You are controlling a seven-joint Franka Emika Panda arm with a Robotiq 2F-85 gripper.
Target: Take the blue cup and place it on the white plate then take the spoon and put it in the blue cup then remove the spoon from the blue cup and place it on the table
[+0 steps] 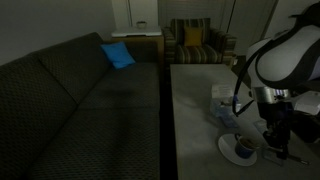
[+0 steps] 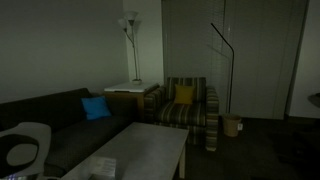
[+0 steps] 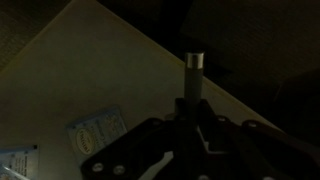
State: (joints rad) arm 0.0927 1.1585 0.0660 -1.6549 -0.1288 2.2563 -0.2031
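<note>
Blue cup (image 1: 243, 146) sits on the white plate (image 1: 228, 152), a short dark round shape on a flat pale disc, down on the matte grey table (image 1: 195, 120). Inside the cup is something brownish. Gripper (image 1: 276, 146) hangs just beside the plate, fingers closed on something

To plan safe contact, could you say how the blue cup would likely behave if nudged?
The blue cup looks short and squat, so it is probably hard to tip. Standing on the white plate, it may slide. Being round, it would likely roll if toppled.
</note>
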